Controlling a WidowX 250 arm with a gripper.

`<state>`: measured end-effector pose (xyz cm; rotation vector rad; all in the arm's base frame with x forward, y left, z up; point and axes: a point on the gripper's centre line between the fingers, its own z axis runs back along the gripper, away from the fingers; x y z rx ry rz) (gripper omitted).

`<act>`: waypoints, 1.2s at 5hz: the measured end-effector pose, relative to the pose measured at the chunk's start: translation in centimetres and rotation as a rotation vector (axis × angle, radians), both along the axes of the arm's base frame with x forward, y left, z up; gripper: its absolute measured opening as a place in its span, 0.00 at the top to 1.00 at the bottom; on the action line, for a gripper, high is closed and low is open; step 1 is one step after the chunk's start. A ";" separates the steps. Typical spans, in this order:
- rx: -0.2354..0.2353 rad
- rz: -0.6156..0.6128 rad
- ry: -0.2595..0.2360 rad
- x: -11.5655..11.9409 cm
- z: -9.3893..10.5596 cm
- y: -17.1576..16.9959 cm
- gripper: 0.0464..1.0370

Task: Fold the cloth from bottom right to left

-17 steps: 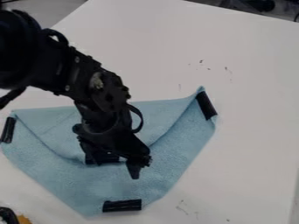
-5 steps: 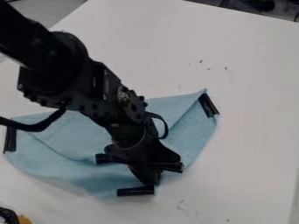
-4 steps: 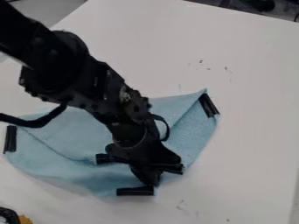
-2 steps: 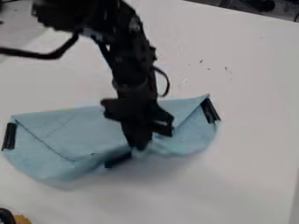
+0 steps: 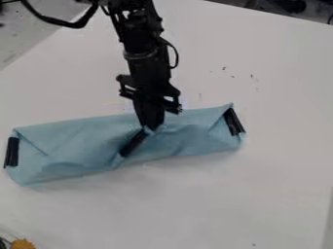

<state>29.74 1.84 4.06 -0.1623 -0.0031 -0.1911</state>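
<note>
The gripper (image 5: 152,127) hangs over the upper middle of the blue cloth (image 5: 78,146), shut on the cloth's lower corner, which is drawn up over the rest. A black clip (image 5: 134,142) on that corner lies slanted just below the fingertips. The cloth forms a long band from left to right, with a second black clip (image 5: 11,151) at its left end and a third black clip (image 5: 233,122) at its right end. Its lower edge is puffed and wrinkled.
A white table (image 5: 273,160) lies under the cloth. At the bottom left corner sits an orange object (image 5: 22,244) beside something dark. Dark items (image 5: 286,6) stand beyond the table's top right edge.
The gripper came down to the cloth's bottom corner, then moved up and slightly left with it. The cloth's lower part has folded upward, and its clip has turned slanted.
</note>
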 end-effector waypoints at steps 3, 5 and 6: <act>-0.008 -0.095 0.009 3.8 -1.9 1.3 0.82; 0.129 -0.099 -0.060 4.6 1.4 2.4 0.27; 0.155 -0.060 -0.166 5.7 1.5 4.3 0.04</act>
